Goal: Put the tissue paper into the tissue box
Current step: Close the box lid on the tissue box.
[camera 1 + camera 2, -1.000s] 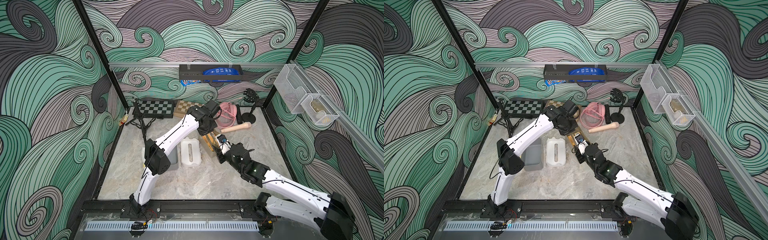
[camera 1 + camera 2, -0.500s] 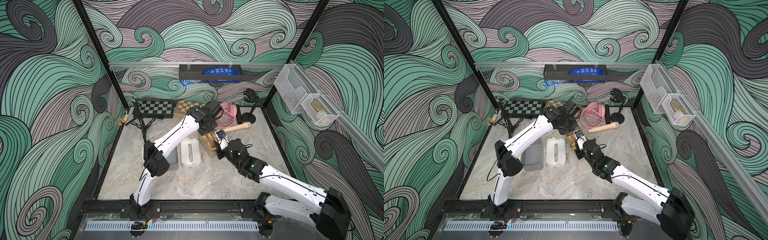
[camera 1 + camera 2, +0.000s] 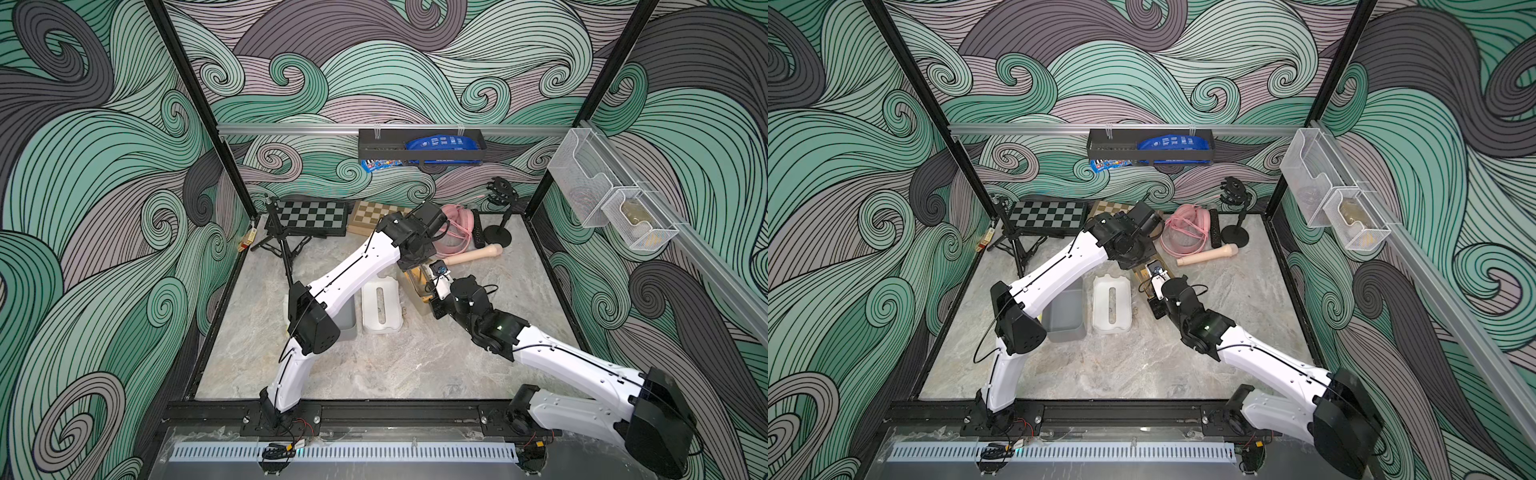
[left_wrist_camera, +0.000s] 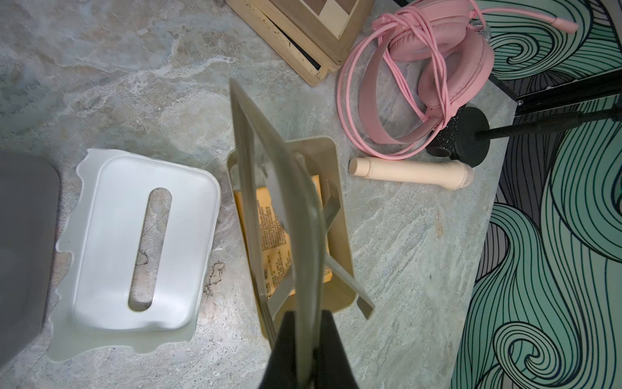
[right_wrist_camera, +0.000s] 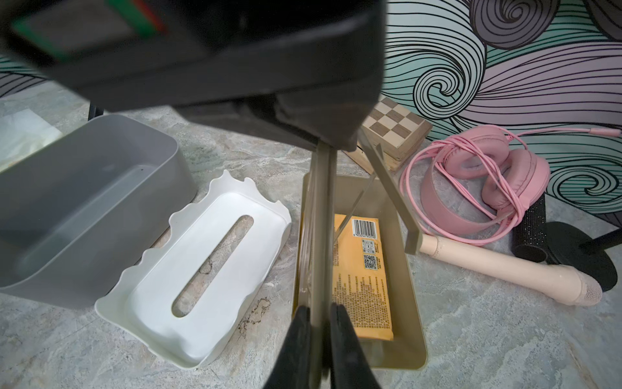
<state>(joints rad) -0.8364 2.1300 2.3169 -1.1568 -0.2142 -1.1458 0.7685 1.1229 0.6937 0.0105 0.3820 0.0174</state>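
**Two arms hold box lid on edge over packed tissues**

The orange film-wrapped tissue pack (image 5: 361, 269), printed with a barcode, square codes and fine black text, lies flat on the floor of the tan plastic tissue box (image 5: 412, 286), an open rectangular tub with rounded corners on the marbled grey worktop (image 5: 488, 336). Above it the tan-framed lid (image 4: 269, 168), a thin rigid frame around a cloudy translucent panel, stands on edge over the box's opening. The left gripper (image 4: 306, 323) has its black jaws pinching one end of that lid. The right gripper (image 5: 319, 320) pinches the opposite end, its jaws pressed against both faces of the panel. Just beside the box lies a glossy white plastic cover with a wavy rim and a long oval slot (image 4: 107, 235), and next to that an empty matte grey plastic bin (image 5: 84, 188) with rounded walls. On the box's other side are a smooth beige microphone (image 5: 505, 269), padded pink headphones wound in their own cord (image 5: 471, 188) and a checkered wooden chess box (image 5: 393, 131).
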